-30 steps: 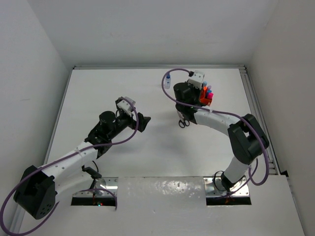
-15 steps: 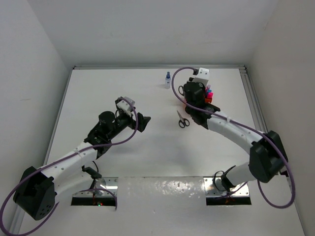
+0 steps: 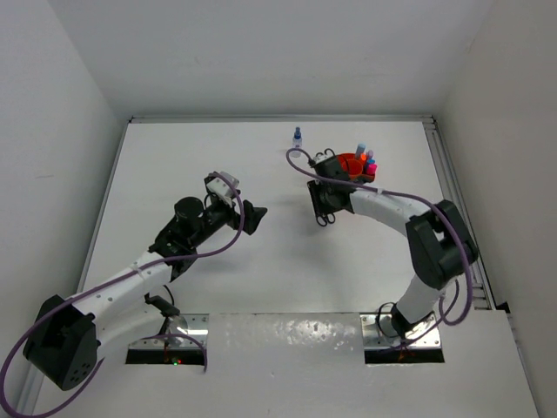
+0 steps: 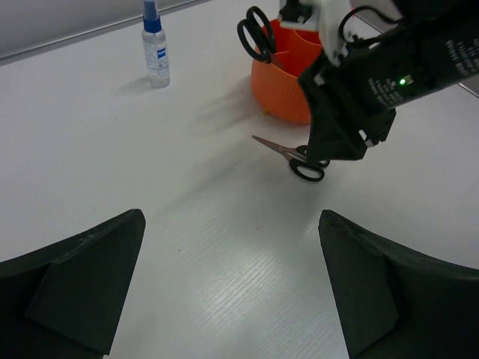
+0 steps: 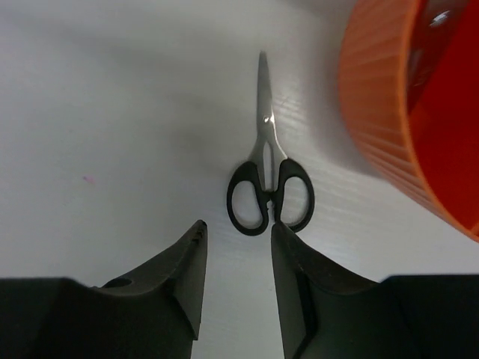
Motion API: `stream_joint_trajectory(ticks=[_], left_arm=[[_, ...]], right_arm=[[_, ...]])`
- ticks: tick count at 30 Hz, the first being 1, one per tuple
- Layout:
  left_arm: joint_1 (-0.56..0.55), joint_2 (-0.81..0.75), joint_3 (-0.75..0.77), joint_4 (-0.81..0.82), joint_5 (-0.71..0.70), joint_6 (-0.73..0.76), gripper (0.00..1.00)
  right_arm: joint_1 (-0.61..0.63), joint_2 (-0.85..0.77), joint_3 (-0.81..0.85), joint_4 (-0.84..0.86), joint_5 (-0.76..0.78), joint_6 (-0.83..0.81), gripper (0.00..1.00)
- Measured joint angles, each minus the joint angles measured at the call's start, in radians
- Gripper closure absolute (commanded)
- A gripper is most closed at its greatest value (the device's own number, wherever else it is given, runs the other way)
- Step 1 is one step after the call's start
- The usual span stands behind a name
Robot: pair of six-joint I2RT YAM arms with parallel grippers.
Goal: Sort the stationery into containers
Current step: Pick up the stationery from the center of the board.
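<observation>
A pair of black-handled scissors [image 5: 268,187] lies flat on the white table, blades pointing away, just left of the orange tub [image 5: 404,97]. My right gripper [image 5: 239,228] hangs over the handles, open, with nothing between its fingers. The scissors [image 4: 296,157] and the tub [image 4: 288,75] also show in the left wrist view, where a second pair of scissors [image 4: 257,34] stands in the tub. Markers [image 3: 365,158] with pink and blue caps stick up from the tub [image 3: 352,164]. A small blue-capped bottle [image 3: 297,137] stands upright to the left of it. My left gripper [image 3: 252,216] is wide open over bare table.
The right arm's black wrist [image 4: 359,97] stands between the tub and the lying scissors. A metal rail [image 3: 448,187] runs along the table's right edge. White walls enclose the back and both sides.
My right gripper has left the tub, swung up, then come down left over the scissors lying on the table. The left arm has not moved.
</observation>
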Motion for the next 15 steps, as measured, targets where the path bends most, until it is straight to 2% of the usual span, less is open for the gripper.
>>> stream_joint_trajectory(ticks=[7,15], left_arm=[[0.000,-0.013,0.000,-0.005,0.000,0.000,0.00],[0.000,-0.021,0.000,-0.009,-0.002,0.000,0.00]], right_arm=[[-0.029,0.157,0.084,-0.122,-0.076,-0.021,0.61],[-0.051,0.214,0.113,-0.152,-0.072,-0.038,0.63]])
